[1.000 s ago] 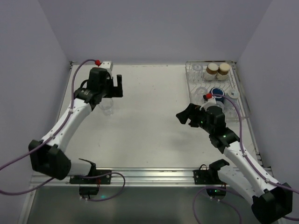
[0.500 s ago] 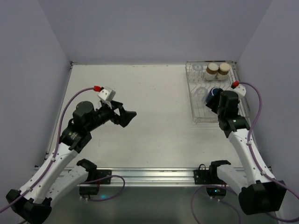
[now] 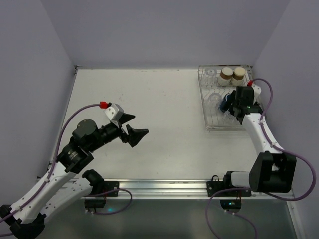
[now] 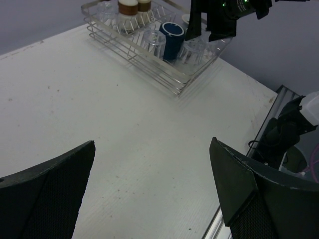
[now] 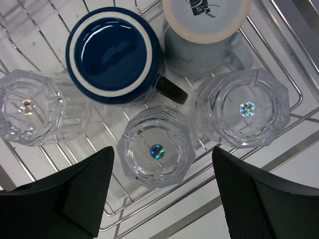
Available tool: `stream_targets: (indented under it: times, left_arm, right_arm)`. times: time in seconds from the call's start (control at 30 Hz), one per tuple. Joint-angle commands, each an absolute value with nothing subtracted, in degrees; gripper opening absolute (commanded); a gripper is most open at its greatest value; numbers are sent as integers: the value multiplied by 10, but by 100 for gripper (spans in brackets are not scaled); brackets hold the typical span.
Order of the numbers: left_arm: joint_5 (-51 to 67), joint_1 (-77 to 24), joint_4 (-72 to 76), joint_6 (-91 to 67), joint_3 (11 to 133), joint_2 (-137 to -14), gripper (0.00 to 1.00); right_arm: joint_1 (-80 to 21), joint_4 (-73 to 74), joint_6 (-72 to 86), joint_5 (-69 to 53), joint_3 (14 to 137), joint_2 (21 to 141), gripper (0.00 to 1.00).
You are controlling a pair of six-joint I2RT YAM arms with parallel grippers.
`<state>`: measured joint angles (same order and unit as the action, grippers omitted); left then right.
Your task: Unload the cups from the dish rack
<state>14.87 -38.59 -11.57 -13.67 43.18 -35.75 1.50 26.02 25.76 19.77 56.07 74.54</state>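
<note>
R fingers (image 5: pixel 65 199) spread wide, gripping nothing, hovering over rack (image 4: pixel 134 57) at far-right of worktop (image 3: pixel 164 99). Directly below: clear glass (image 5: pixel 158 152), blue mug (image 5: pixel 112 55) just beside it, another glass each side. 2 cream cups (image 3: pixel 227 74) at rack's far end. L fingers (image 4: pixel 45 199) apart, empty, above worktop, well apart from rack.

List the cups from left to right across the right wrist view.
left clear tumbler → dark blue mug → middle clear tumbler → pale upturned cup → right clear tumbler
</note>
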Motion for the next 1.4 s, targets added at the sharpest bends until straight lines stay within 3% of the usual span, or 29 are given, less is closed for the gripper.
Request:
stream_targets:
  times: [0.0,0.43,0.57,0.6,0.77,1.03,1.17,1.37]
  left_arm:
    - [122,-394,-117,-120,439,-360,100]
    - [110,-395,-119,-119,439,-378,100]
    - [106,-395,-118,-120,439,-382,100]
    - [105,-394,-118,-121,438,-383,100]
    - [123,-395,-112,-124,440,-392,100]
    - [150,-393,-82,-166,446,-433,100]
    - [162,-395,-58,-227,448,-449,100]
    - [195,-395,106,-344,383,-489,100]
  right_arm:
    - [25,272,231,179,588,768,82]
    - [26,265,229,143,603,853,81]
    - [26,264,237,165,600,846,65]
    - [26,259,238,174,597,826,54]
    - [14,237,243,191,583,740,45]
    - [-40,223,272,193,548,627,42]
    - [-93,193,295,143,520,543,37]
    - [-135,78,388,-76,453,483,34]
